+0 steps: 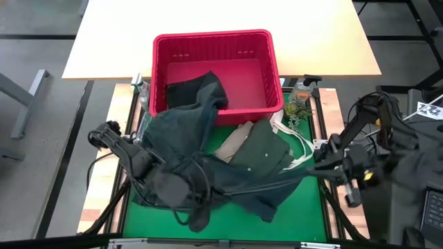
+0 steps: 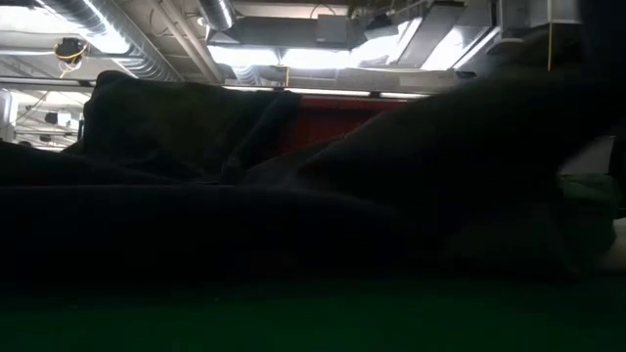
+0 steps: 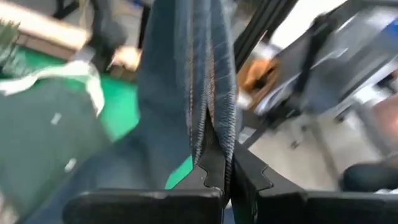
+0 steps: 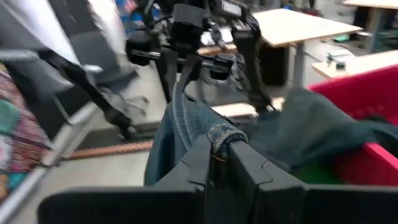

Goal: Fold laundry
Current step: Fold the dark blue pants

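Spreading step in hand, judged from the lie of things: dark blue denim jeans (image 1: 208, 173) lifted and drawn taut between the two arms above the green mat (image 1: 228, 221) on the bench; folding proper not yet begun.

Left gripper (image 3: 214, 177) at the near left of the mat, jaws clenched on a bunched edge of the denim, stitched seam running straight out from between them; right gripper (image 4: 219, 163) off the right edge of the mat, jaws likewise clenched on a rolled hem of the same garment.

Long axis of the jeans running left to right across the mat, from one gripper to the other, sagging in the middle; upper part of the cloth trailing back over the front rim of the red basket (image 1: 214, 41), so not yet free of it. Beneath and behind the span: olive-green buttoned shirt (image 1: 263, 149) and tan top (image 1: 234, 142), lying rumpled near the basket's front right corner; black garments (image 1: 187, 90) still inside the basket.

Next move, as a judgement: pull the trailing part clear of the basket rim, keep both grips firm and level, then lower the denim flat on open mat, clear of the shirt, before any fold; risk of dragging the shirt along or snagging the basket.
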Motion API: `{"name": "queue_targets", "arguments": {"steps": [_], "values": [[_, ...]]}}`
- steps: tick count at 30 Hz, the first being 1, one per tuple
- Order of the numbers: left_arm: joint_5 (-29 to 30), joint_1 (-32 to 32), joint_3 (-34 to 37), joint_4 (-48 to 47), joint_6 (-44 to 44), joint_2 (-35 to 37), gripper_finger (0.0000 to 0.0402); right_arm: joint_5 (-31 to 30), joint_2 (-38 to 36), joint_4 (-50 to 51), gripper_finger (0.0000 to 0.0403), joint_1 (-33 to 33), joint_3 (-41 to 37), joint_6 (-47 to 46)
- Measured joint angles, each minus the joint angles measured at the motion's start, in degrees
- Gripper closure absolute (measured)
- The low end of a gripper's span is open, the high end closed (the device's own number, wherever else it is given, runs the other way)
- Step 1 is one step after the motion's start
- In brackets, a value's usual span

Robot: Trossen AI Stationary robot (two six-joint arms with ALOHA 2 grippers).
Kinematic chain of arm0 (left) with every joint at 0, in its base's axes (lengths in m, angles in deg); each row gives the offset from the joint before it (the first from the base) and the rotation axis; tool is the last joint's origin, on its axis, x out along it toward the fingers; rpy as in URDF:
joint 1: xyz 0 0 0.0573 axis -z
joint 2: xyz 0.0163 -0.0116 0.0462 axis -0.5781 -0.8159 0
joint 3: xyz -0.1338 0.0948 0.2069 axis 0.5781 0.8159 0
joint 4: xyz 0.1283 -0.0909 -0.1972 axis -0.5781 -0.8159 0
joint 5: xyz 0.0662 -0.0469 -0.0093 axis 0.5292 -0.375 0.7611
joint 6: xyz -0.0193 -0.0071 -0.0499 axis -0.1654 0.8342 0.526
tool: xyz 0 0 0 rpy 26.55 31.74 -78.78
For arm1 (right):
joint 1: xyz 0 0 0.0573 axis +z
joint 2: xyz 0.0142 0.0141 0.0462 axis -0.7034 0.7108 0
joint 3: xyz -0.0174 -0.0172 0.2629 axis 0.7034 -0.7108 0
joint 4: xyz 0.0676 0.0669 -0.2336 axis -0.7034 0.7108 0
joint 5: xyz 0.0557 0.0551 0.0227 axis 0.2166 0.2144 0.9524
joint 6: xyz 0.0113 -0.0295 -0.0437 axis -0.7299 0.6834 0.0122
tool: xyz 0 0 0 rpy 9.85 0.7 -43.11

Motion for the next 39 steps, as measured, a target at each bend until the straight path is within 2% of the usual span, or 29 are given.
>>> {"name": "queue_targets", "arguments": {"steps": [4,7,12,16,20,23,35,39], "values": [[0.1,0.1,0.1,-7.8,4.8,-2.6,0.0401,0.9,3.9,5.7,0.0370,-4.6,0.0,-3.8],[-1.1,0.7,0.1,-13.3,9.5,-3.7,0.0401,7.1,6.5,8.2,0.0370,-11.0,0.0,-4.0],[-5.3,2.8,0.2,-23.2,19.3,-4.7,0.0401,27.7,11.0,7.4,0.0370,-25.7,0.1,-1.4],[-4.8,5.9,0.2,-32.9,28.2,-5.2,0.0401,43.6,14.5,2.1,0.0370,-36.6,0.1,5.3],[-4.3,8.9,0.2,-40.1,37.2,-6.6,0.0401,59.4,18.6,-4.0,0.0370,-45.4,0.1,11.2],[-4.3,10.9,0.2,-41.7,40.8,-7.9,0.0401,67.8,22.0,-6.2,0.0370,-50.2,0.1,15.1],[-4.6,14.6,0.3,-42.4,53.8,-18.0,0.0401,79.2,35.1,-10.9,0.0370,-58.8,0.0,27.2],[-4.6,14.5,0.3,-42.0,56.6,-20.8,0.0395,79.1,37.4,-10.8,0.0370,-59.1,0.0,29.5]]}}
